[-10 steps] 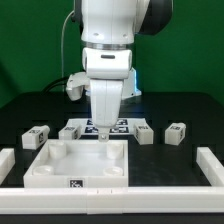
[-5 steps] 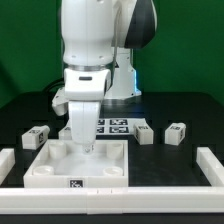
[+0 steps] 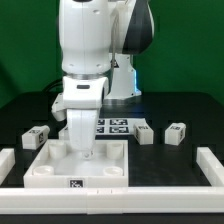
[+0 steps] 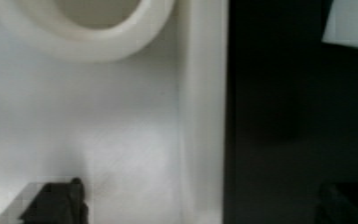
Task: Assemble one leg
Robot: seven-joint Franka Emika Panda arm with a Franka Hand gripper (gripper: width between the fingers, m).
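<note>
Four small white legs with marker tags lie on the black table: two (image 3: 37,136) at the exterior view's left and two (image 3: 146,133) (image 3: 177,132) at its right. The large white square panel (image 3: 110,172) lies in front. My gripper (image 3: 85,152) hangs low over the middle of the panel's back rim, between the two back sockets. In the wrist view my gripper (image 4: 202,205) is open, its dark fingertips (image 4: 55,202) wide apart on either side of the panel's rim (image 4: 199,110), with nothing between them but that rim. A round socket (image 4: 91,25) shows beside it.
The marker board (image 3: 115,126) lies behind the panel, partly hidden by my arm. Long white rails (image 3: 110,197) border the table at the front and at both sides (image 3: 212,165).
My arm has moved to the exterior view's left and now stands between the two back sockets, slightly lower than half a second ago. The legs have not moved.
</note>
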